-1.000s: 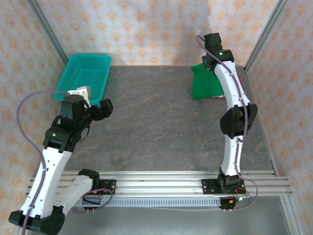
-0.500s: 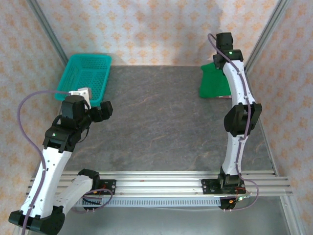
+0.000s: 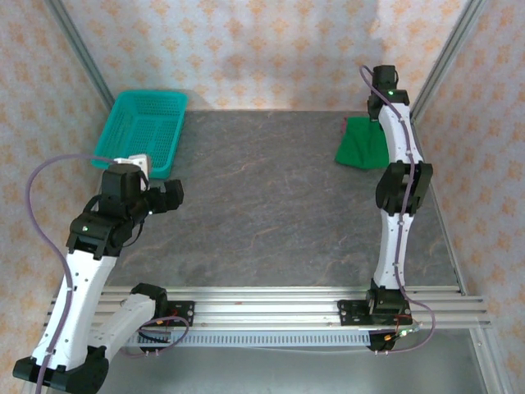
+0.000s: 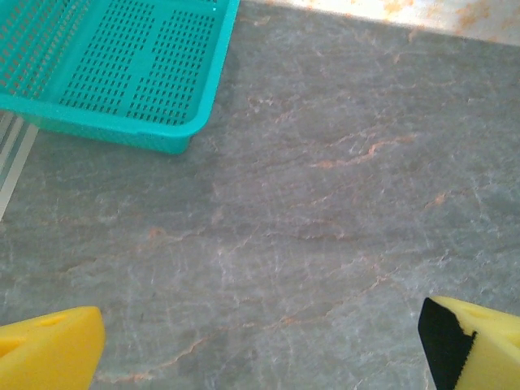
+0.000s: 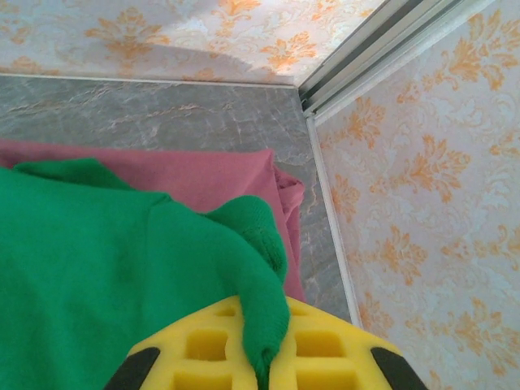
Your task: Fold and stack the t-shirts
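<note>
Grey, perhaps stone, table (image 3: 271, 205); floral walls (image 3: 246, 49); green t-shirt (image 3: 361, 144) far right corner.

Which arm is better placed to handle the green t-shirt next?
The right arm: its jaws are shut on the green t-shirt, which lies over the maroon t-shirt. The left arm holds its jaws open above the table by the teal basket, far from both.

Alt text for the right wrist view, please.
The right gripper pinches a fold of the green t-shirt, which lies over the maroon t-shirt on the grey table, close to the corner of the patterned walls.
</note>
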Controlling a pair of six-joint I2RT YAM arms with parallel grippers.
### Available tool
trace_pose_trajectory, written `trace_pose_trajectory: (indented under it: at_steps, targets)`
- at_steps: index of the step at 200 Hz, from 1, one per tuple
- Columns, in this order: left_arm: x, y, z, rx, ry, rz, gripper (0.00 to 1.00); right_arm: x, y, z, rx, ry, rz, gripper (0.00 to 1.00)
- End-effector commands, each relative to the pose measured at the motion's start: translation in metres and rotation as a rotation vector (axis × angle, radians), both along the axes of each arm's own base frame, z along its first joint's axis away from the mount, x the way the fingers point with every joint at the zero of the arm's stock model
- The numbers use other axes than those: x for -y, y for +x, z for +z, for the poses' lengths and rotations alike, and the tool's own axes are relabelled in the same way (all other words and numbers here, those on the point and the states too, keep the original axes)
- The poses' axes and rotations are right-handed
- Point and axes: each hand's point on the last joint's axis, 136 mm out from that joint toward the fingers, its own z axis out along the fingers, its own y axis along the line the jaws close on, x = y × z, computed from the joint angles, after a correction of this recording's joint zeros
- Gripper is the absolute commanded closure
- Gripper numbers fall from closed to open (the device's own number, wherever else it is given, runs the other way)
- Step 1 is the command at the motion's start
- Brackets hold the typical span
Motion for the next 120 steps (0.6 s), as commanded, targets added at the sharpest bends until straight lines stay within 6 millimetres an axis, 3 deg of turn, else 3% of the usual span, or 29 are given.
trace_pose_trajectory:
  at_steps: [1, 74, 120]
  targets:
    - [-0.011, -0.017, 0.008, -0.017, 0.053, 0.024, 0.0, 0.012, 0.013, 0.011, 0.084, 0.013, -0.048, 1.0]
    - [-0.015, -0.015, 0.006, -0.038, 0.065, 0.046, 0.0, 0.044, 0.02, 0.0, 0.127, 0.047, -0.121, 1.0]
    - [-0.016, -0.015, 0.003, -0.052, 0.072, 0.048, 0.0, 0.049, 0.037, -0.009, 0.193, 0.092, -0.125, 1.0]
